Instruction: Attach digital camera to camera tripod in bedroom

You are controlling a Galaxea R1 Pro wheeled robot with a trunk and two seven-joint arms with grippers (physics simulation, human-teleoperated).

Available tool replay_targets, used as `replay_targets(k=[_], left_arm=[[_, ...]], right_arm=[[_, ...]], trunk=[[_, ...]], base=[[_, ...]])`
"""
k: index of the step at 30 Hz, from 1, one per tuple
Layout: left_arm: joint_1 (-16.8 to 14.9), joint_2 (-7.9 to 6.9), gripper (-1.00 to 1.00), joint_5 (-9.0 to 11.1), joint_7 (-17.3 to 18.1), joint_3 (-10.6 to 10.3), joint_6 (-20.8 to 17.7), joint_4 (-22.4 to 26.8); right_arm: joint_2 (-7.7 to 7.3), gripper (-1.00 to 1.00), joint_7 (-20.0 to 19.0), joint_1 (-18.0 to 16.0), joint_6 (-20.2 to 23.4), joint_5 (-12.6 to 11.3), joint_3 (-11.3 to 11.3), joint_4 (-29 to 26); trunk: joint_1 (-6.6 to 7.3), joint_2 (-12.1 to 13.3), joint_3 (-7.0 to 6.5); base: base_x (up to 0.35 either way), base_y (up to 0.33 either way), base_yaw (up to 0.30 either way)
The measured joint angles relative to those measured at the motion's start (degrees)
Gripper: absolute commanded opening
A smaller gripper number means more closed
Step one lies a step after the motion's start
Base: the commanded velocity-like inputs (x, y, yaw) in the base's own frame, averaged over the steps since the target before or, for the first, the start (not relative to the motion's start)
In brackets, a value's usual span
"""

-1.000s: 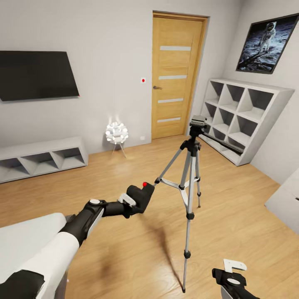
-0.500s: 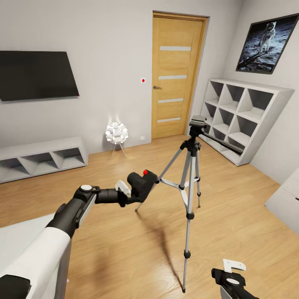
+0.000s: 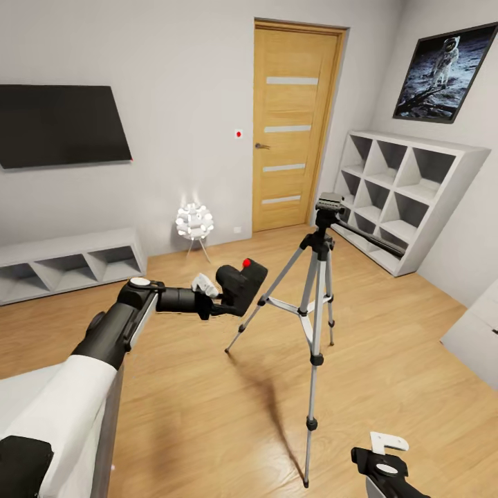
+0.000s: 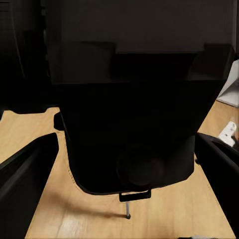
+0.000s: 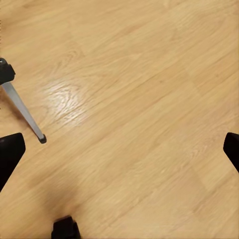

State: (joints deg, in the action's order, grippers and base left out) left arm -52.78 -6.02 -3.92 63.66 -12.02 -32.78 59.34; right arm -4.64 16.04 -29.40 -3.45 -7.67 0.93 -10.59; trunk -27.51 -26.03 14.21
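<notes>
The digital camera [image 3: 240, 285], black with a red button on top, hangs in the air with my left gripper [image 3: 220, 297] shut on it, left of the camera tripod [image 3: 317, 277] and lower than its black head [image 3: 330, 205]. Up close in the left wrist view, the digital camera [image 4: 129, 124] sits between the two dark fingers [image 4: 25, 184]. The tripod stands on the wood floor, its long pan handle [image 3: 373, 238] pointing right. My right gripper [image 3: 384, 462] hovers low beside the tripod's near leg; in the right wrist view it [image 5: 121, 149] is open over bare floor, with a tripod leg [image 5: 22, 113] nearby.
A wooden door [image 3: 294, 124] is behind the tripod, a white cube shelf [image 3: 408, 194] to its right. A low white shelf [image 3: 69, 263], a wall TV [image 3: 62, 124] and a glowing floor lamp [image 3: 194, 223] line the back wall. White furniture [image 3: 477, 332] juts in at the right edge.
My left arm has lifted the digital camera upward and slightly right, closer to the height of the tripod's head. The right arm and the tripod have stayed put.
</notes>
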Motion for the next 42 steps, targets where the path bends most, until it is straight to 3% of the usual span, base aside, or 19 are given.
replay_targets(k=[6,13,23,33,42], left_arm=[[-4.4,0.24,-1.0,0.2,2.8,0.1,-4.4,0.2],[-8.6,0.51,-1.0,0.4,3.5,0.1,-8.9,0.3],[-17.4,0.93,-1.0,0.8,3.6,0.1,-21.8,0.3],[-20.3,0.9,-1.0,0.6,3.5,0.1,-23.7,0.4],[-20.7,0.89,-1.0,0.8,3.6,0.1,-24.4,2.8]], right_arm=[[0.06,1.0,0.0,0.0,0.0,0.0,0.0,0.2],[0.12,1.0,0.0,0.0,-0.1,0.1,0.0,0.3],[0.22,1.0,0.0,0.0,0.0,0.3,0.1,1.0],[0.35,1.0,0.1,0.0,0.0,0.3,0.1,1.5],[0.46,1.0,0.0,0.0,-0.1,0.3,0.1,1.5]], trunk=[[0.0,0.0,0.0],[0.0,0.0,0.0],[0.0,0.0,-0.01],[0.0,0.0,0.0],[0.0,0.0,0.0]], base=[[0.0,0.0,0.0],[0.0,0.0,0.0],[0.0,0.0,0.0],[0.0,0.0,0.0],[0.0,0.0,0.0]])
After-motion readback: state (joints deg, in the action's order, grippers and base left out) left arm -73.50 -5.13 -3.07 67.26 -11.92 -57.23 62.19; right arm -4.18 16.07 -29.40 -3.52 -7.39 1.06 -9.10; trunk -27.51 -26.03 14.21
